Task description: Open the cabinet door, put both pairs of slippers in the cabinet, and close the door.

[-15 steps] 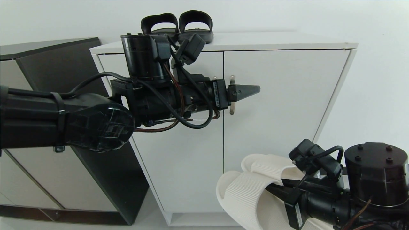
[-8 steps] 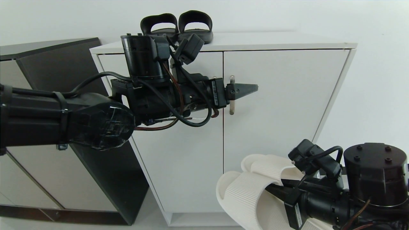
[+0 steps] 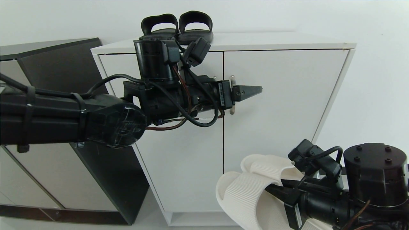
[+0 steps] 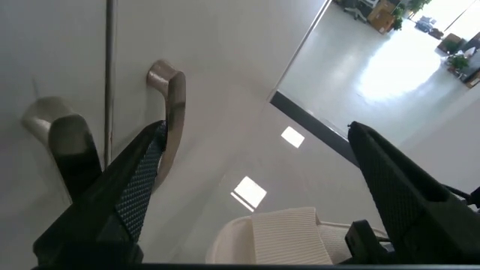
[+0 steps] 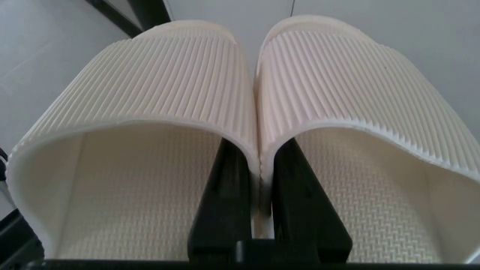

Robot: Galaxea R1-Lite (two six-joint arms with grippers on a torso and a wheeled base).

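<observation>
1. Found left gripper (image 3: 258, 90) spread wide at the shut doors (image 3: 278, 105) of the cabinet (image 3: 287, 41), one finger just beside the right handle (image 4: 171, 105).
2. Found right gripper (image 5: 259, 154) pinching white slippers (image 3: 246, 188) together, low before the right door.
3. Saw black slippers (image 3: 177, 27) on the cabinet top, at the front edge, left of middle.

Head cam sits back a bit, facing the cabinet (image 3: 281, 95) front, angled slightly down. L wrist cam is close to the doors, looking at a door handle (image 4: 171, 105) w/ the white slippers (image 4: 285, 236) beyond; head cam shares both. R wrist cam: right up against those slippers.
</observation>
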